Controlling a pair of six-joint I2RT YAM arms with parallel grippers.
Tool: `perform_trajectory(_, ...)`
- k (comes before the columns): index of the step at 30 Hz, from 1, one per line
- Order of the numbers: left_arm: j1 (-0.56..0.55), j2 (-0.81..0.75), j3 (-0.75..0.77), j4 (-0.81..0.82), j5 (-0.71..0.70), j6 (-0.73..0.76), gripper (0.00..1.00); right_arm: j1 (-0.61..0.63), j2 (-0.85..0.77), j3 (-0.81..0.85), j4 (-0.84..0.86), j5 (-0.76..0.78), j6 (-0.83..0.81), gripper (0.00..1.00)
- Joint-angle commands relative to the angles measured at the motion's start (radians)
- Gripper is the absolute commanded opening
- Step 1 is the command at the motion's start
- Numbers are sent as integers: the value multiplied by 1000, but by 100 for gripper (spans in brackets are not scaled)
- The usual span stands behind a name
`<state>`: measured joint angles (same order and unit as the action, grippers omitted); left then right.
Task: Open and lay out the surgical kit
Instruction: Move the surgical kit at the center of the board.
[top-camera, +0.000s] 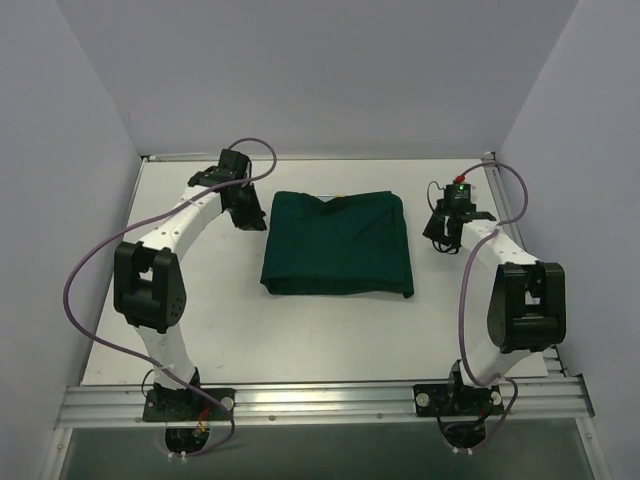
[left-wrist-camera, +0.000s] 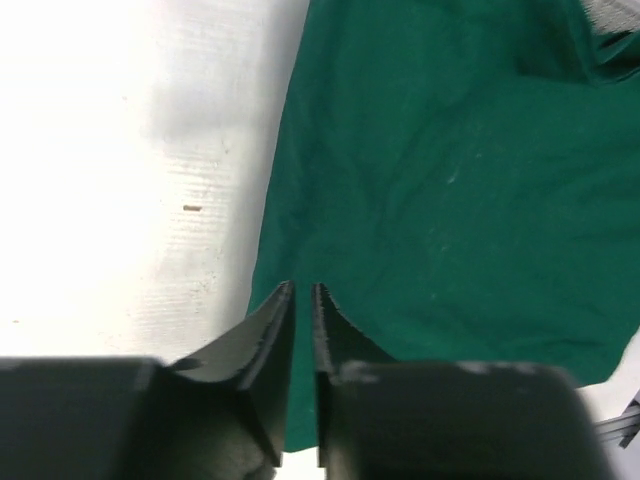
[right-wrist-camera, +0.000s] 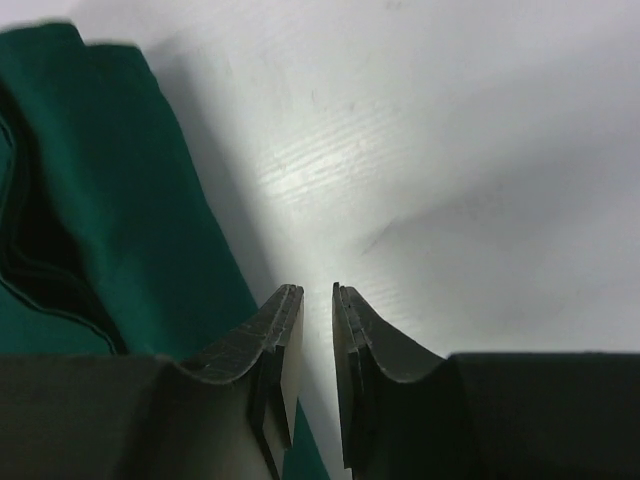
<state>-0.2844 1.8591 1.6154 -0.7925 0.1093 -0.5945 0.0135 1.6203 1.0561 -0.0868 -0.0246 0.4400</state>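
Left gripper (left-wrist-camera: 302, 290): jaws all but together, a thin slit between them, nothing held. It sits just beside the drape's left edge, short of the far corner.

Right gripper (right-wrist-camera: 318, 292): jaws likewise nearly closed, the slit slightly wider, empty. It sits just off the drape's right edge, about halfway along it.

Dark green cloth drape (top-camera: 338, 245): folded into a rough rectangle, flat on the table (top-camera: 330, 340), between the two grippers.

Handling, as we judge it: soft, limp and light. It should bunch and slide rather than lift as one piece. We would pinch a loose top-layer edge or corner at the drape's sides, not its middle.

Not shown: no tray or instruments are visible, and we cannot tell whether they lie inside the folds. A pale patch at the drape's far edge is too blurred to name. The fold order is unclear.
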Motion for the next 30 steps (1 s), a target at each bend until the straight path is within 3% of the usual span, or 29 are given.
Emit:
perform_trajectory(1,-9,23,-49,16,-10,13,18,51,-8,-57,4,-23,0,19)
perform_trajectory(6,-6,129,-11,-40,-11,19,3,72,23,-117,38,-3,19,10)
perform_trajectory(11,-7,173,37,-99,-23,33,2,98,81,-74,-89,20,-24,1)
perform_trajectory(16,-27,189,-11,-53,33,-21,2,134,114,-117,-10,-60,26,0)
perform_trajectory(21,-33,224,31,-73,70,-59,2,195,262,74,-117,-71,19,0)
perform_trajectory(30,8,365,288,-181,33,-5,2,213,386,292,-174,-84,52,0)
